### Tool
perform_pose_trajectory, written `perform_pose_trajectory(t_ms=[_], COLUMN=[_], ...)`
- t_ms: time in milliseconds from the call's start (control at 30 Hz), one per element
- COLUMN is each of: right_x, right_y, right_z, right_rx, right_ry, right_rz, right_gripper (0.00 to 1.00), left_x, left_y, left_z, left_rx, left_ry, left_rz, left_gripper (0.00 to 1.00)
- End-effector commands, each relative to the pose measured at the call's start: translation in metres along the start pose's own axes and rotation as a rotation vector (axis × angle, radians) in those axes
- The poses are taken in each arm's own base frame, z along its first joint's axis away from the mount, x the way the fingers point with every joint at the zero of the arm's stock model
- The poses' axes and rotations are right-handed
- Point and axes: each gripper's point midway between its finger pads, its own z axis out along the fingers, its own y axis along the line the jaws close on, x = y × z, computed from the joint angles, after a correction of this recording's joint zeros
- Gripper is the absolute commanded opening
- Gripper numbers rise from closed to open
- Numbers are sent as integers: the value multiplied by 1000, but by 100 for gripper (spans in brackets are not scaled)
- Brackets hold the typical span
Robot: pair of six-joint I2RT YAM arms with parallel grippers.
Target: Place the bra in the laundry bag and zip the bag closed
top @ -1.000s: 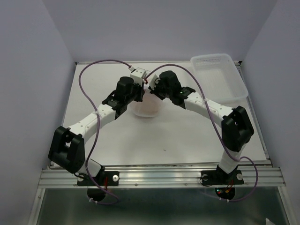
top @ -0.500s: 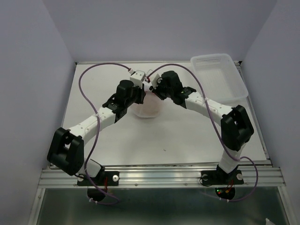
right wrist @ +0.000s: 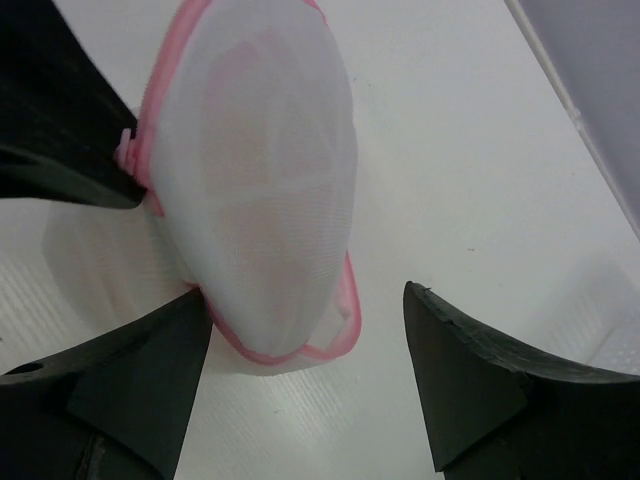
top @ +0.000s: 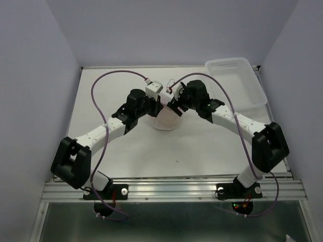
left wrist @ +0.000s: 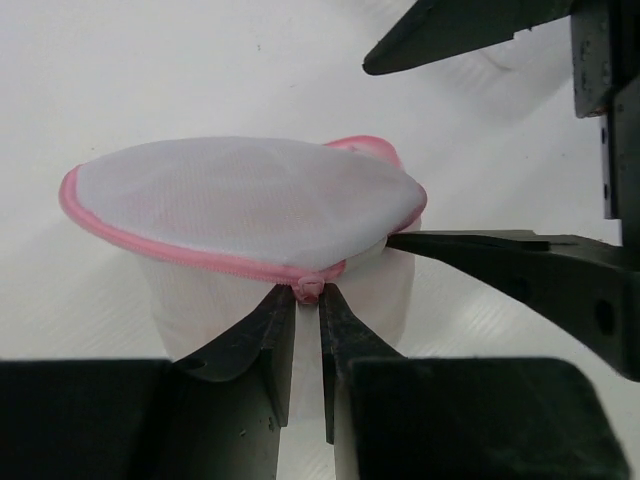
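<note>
Left gripper (left wrist: 306, 303) pinches the zip tab (left wrist: 310, 288) at the bag's (left wrist: 240, 200) 6 o'clock; right gripper (right wrist: 303, 290) gapes empty, so a tug might just drag the bag along

from above, the laundry bag (top: 165, 121) is largely covered by the two wrists, and its rim cannot be followed there. the bra (right wrist: 262, 200) is seen only as a faint peach tint through the mesh, so its shape cannot be told. the zipper pull (left wrist: 308, 289) is half hidden between the fingertips of the left gripper (left wrist: 305, 302), whose body is cut off by the lower edge.
</note>
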Motion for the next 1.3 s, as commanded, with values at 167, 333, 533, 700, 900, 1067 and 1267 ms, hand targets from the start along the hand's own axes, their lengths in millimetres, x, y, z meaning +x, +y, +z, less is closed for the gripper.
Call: perform_pose_trajectory(t_ms=[167,333,533,700,900,1067,1267], right_x=[-32,-35,-49,-50,-56,-50,-48], right_y=[2,4,11,15,20,18,12], right_z=[-38,-26,-6,10,9,12,12], right_rx=[-59,-87,-160,-206,-229,-211,-177], right_ry=[-176,-183,-246,-257,-296,-280,-265], right_rz=[-28,2,32,30,29,37,49], right_gripper=[91,97,93,85,47,14,3], left_x=[-28,-26,-26,-26,-24,-27,-26], left_y=[1,1,-2,-4,-4,-4,-5], left_z=[-3,1,4,6,7,6,0], left_rx=[50,59,83,88,87,88,85], left_ry=[-102,-84,-80,-77,-69,-75,-68], left_rz=[28,32,22,-10,-22,-28,-25], left_gripper=[0,0,0,0,0,0,36])
